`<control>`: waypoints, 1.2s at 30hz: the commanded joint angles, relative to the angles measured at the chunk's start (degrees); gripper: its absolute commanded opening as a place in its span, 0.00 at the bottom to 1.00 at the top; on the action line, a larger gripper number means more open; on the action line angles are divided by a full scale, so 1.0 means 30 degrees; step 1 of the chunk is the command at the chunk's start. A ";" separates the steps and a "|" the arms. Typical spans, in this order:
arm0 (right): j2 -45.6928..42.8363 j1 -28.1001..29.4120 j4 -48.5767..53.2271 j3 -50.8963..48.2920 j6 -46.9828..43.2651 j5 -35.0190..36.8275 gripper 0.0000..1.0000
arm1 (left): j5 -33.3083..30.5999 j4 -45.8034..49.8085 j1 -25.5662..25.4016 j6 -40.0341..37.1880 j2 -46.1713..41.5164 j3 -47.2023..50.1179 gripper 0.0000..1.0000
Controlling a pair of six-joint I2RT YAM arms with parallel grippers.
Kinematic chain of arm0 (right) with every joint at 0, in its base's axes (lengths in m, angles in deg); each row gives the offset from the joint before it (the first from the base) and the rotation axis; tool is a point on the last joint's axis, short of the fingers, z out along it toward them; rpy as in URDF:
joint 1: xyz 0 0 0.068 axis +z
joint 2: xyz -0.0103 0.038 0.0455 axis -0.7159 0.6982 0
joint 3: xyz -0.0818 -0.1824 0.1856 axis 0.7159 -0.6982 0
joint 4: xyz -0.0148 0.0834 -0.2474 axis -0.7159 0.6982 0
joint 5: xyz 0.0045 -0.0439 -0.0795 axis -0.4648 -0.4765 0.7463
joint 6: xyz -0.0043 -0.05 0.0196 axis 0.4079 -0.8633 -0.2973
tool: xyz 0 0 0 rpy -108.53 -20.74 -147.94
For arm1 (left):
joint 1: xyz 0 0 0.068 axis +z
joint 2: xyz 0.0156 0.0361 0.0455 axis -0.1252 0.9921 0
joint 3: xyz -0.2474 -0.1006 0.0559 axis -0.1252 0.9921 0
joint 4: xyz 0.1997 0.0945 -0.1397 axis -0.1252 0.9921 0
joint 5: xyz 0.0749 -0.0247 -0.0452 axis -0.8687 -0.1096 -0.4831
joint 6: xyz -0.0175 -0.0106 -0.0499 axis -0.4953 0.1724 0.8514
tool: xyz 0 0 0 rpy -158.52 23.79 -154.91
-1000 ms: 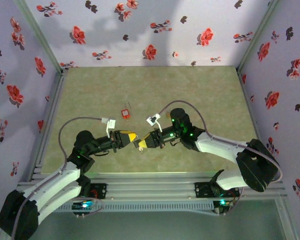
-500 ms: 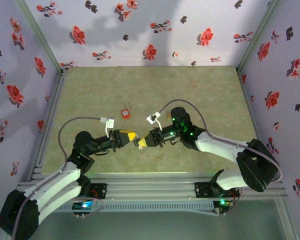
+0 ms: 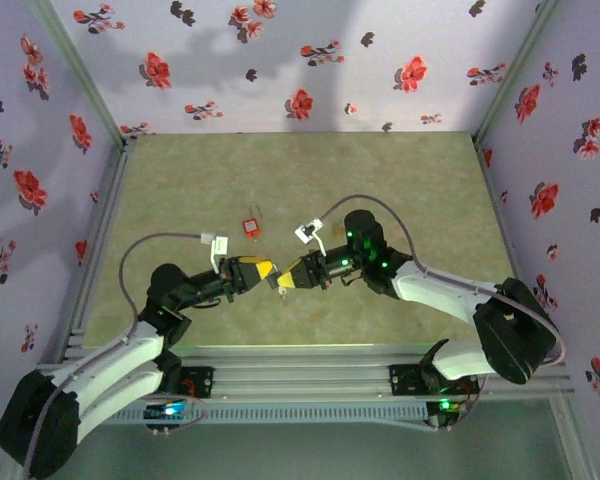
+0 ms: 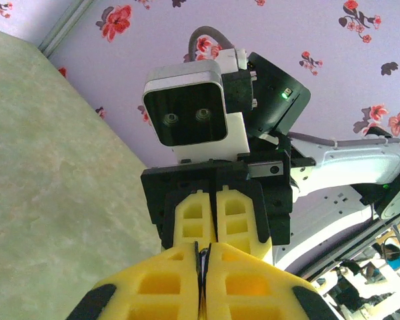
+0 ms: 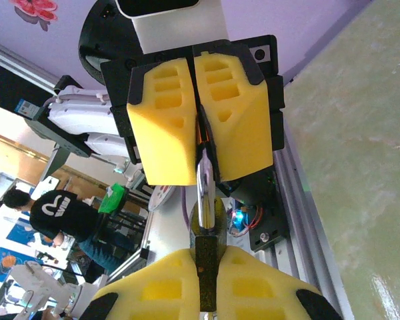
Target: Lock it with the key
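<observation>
1. Left of the table's point(image 3: 410, 180) front middle, the overhead view has the left gripper point(image 3: 269, 275) held well up and pointing right, its fingers pressed together.
2. At the meeting point, the right wrist view resolves what is a blur from overhead. A dark padlock with a silver shackle point(image 5: 204, 193) bridges the two tips.
   - Its dark end is pinched in the narrow-closed right gripper point(image 5: 205, 257).
   - Its far end runs into the left gripper's fingers beside an orange-edged piece point(image 5: 201, 133), which is too hidden to tell what it is.
3. From the left wrist view, the two pairs of yellow fingers meet tip to tip, with a thin dark line between the near pair.
4. Just behind the grippers a small red tag point(image 3: 250, 225) lies apart from them on the mat.
5. Rightward and toward the floral back wall point(image 3: 300, 60) the mat is open. The metal rail point(image 3: 300, 357) at the near edge runs close in front of both arms.
</observation>
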 commanded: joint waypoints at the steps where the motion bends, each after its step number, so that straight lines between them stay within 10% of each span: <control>1: -0.0232 -0.0526 -0.3189 0.1685 0.0363 0.0710 0.00 | 0.1559 0.1449 -0.0727 -0.0175 0.0381 0.0768 0.00; 36: 0.0384 -0.1757 -0.4532 0.3016 0.1544 0.0970 0.00 | 0.1534 -0.0404 -0.1992 -0.0164 0.2079 0.1120 0.00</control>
